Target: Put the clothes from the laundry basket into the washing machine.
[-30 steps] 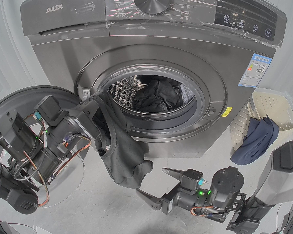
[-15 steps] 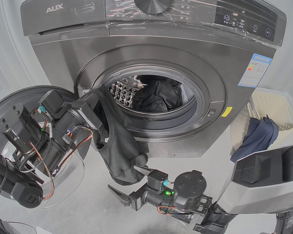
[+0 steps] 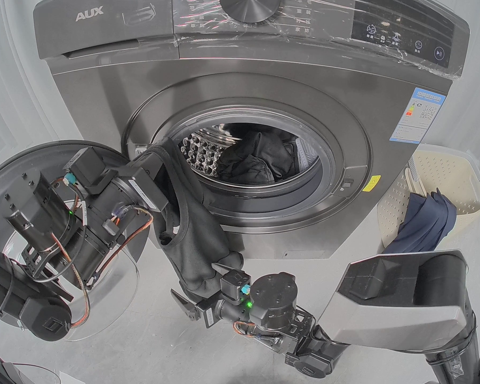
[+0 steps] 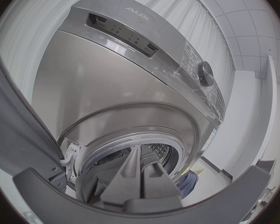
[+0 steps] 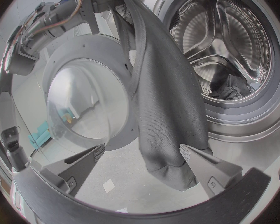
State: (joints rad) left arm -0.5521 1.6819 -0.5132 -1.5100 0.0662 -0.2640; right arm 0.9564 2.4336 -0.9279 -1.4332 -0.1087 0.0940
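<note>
Right wrist view catches right hand (image 5: 141, 151) spread — dark garment (image 5: 168, 109) hanging between.

A grey front-loading washing machine (image 3: 261, 76) stands with its round door (image 3: 32, 158) swung wide open on the robot's left. Black clothes (image 3: 256, 158) are heaped inside the perforated steel drum (image 3: 200, 153). A dark grey garment (image 3: 197, 241) hangs limp before the lower left of the opening, its top edge pinched in the left gripper (image 3: 156, 162). Right of the machine, a cream perforated laundry basket (image 3: 458, 180) holds a navy garment (image 3: 424, 225) draped over its front wall.
</note>
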